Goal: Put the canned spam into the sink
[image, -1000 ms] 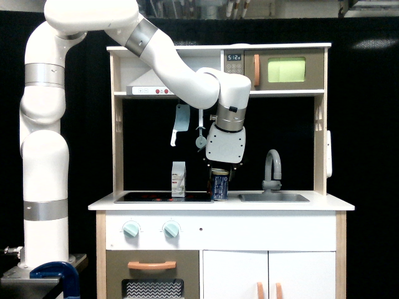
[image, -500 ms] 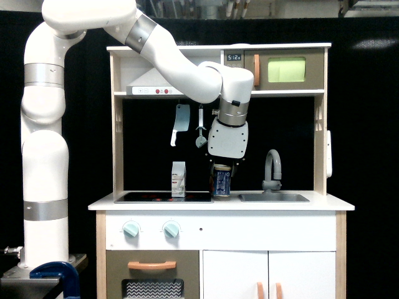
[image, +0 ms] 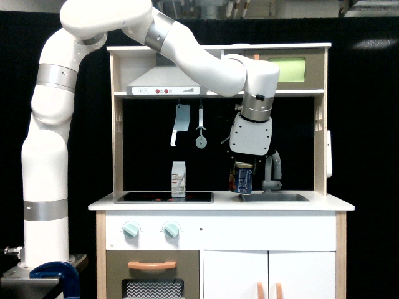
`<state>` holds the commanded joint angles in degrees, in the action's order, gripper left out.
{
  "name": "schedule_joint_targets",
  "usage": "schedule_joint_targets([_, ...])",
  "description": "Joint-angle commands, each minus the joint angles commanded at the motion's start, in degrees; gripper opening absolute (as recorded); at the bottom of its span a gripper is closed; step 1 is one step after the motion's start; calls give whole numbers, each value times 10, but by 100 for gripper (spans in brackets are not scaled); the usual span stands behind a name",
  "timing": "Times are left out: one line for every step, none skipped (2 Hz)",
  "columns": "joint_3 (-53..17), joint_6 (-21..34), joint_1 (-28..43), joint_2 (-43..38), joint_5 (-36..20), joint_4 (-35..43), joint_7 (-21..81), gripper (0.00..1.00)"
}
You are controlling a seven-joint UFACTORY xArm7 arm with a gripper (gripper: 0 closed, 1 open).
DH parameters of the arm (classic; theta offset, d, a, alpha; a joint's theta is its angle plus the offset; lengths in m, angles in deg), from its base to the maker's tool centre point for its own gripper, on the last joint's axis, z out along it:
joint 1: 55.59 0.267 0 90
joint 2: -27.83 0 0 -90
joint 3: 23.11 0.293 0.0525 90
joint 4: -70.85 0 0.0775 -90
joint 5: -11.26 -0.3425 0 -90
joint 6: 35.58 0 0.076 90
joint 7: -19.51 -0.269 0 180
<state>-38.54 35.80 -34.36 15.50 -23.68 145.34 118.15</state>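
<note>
Blue canned spam (image: 242,180) at sink (image: 274,197) edge

The canned spam (image: 242,180) hung in the gripper (image: 242,169) above the sink (image: 273,197), with the carton (image: 179,179) on the stovetop (image: 163,197) toward the exterior view's left.

- You face a toy kitchen unit (image: 221,212) of pale wood with a white counter.
- Behind it you see black curtain (image: 368,124) on both sides.
- Above the curtain, you glimpse grey ceiling fittings (image: 206,7).
</note>
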Motion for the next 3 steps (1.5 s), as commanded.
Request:
schedule_joint_targets([33, -3, -14, -49, -6, 57, -20, 0])
schedule_joint_targets([60, -7, -34, -101, -7, 111, -28, 0])
schedule_joint_targets([71, -17, -36, -99, -6, 102, -32, 100])
